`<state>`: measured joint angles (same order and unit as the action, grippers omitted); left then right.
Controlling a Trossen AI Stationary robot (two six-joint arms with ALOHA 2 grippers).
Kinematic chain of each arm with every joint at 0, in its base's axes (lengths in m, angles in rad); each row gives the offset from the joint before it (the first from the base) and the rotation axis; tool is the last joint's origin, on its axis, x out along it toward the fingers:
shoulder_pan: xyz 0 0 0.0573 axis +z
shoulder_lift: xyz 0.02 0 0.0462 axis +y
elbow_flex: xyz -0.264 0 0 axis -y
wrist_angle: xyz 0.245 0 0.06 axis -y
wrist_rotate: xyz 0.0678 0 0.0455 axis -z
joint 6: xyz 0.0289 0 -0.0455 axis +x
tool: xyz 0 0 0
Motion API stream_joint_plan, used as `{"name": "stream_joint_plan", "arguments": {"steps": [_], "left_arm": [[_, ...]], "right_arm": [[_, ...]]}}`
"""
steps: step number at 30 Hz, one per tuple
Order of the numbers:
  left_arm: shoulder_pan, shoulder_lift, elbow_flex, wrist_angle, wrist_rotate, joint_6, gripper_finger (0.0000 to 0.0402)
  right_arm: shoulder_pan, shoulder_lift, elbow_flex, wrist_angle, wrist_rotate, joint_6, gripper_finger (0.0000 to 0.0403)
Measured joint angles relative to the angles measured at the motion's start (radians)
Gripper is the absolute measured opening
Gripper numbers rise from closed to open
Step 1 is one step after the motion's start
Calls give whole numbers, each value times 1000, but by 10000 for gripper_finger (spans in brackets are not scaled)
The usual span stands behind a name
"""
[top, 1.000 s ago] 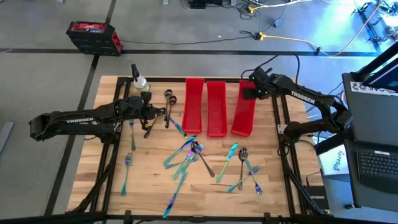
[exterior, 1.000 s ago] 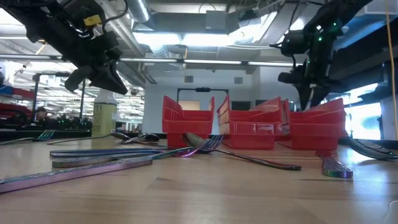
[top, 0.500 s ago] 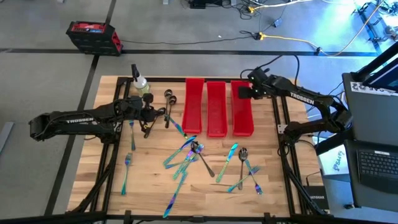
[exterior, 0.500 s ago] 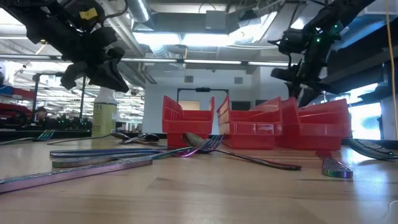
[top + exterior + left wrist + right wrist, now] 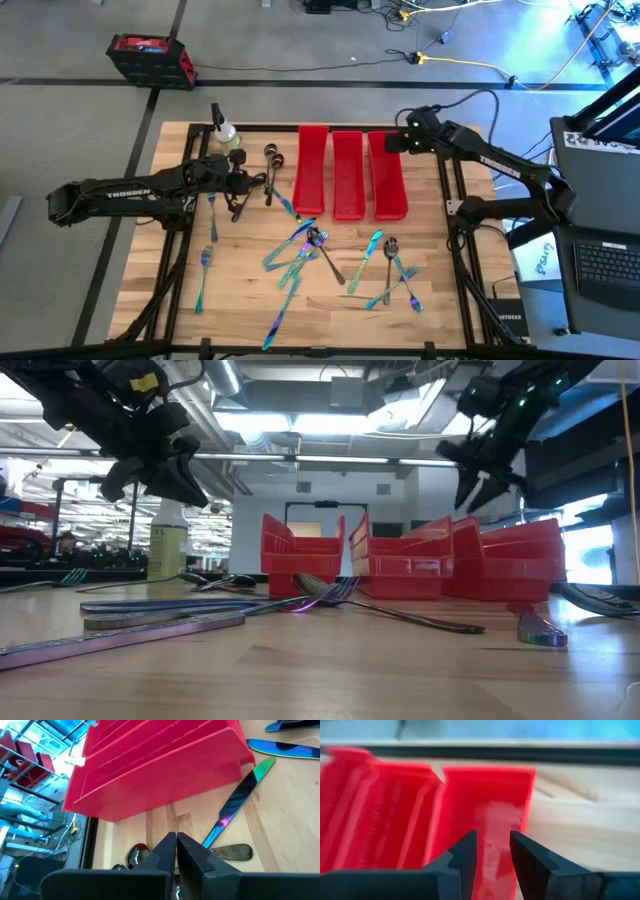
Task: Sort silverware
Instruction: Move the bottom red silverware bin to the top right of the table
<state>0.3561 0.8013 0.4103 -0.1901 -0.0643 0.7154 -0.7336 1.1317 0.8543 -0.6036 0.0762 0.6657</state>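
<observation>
The silverware (image 5: 310, 245), iridescent forks, spoons and knives, lies scattered flat on the wooden table's near half. Two dark spoons (image 5: 272, 160) lie left of three red bins (image 5: 347, 175). My left gripper (image 5: 255, 185) hangs shut and holds nothing. It is above the table beside the dark spoons, with an iridescent knife (image 5: 240, 800) just ahead of it. My right gripper (image 5: 492, 852) hovers open above the far end of the right bin (image 5: 387, 175), clear of it in the low view (image 5: 478, 485).
A small spray bottle (image 5: 225, 130) stands at the far left corner, behind my left arm. The three bins lie side by side along the far middle. A laptop and equipment (image 5: 600, 200) sit off the table's right edge. Bare wood shows at the near left.
The right bin's far end has slid toward the table's left, so the bin now lies parallel to the other two. My right gripper went with it, then rose clear, tipping more level.
</observation>
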Motion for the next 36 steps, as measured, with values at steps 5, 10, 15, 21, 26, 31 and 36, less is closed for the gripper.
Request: {"name": "stream_joint_plan", "arguments": {"steps": [5,10,15,21,26,31,36], "left_arm": [[0,0,0,29,1,4,0],[-1,0,0,70,2,-10,0],[-1,0,0,80,8,-54,0],[-1,0,0,80,13,-61,0],[-1,0,0,83,13,-61,0],[-1,0,0,81,13,-61,0],[-1,0,0,81,13,-64,0]], "right_arm": [[109,-66,0,-3,-226,-218,101],[288,-91,1,-31,-373,-336,96],[501,-74,1,-154,-388,-512,63],[695,-41,1,-219,-178,-535,5],[772,57,1,-244,-96,-553,2],[802,184,1,-264,-101,-583,1],[799,280,1,-263,-102,-626,0]]}}
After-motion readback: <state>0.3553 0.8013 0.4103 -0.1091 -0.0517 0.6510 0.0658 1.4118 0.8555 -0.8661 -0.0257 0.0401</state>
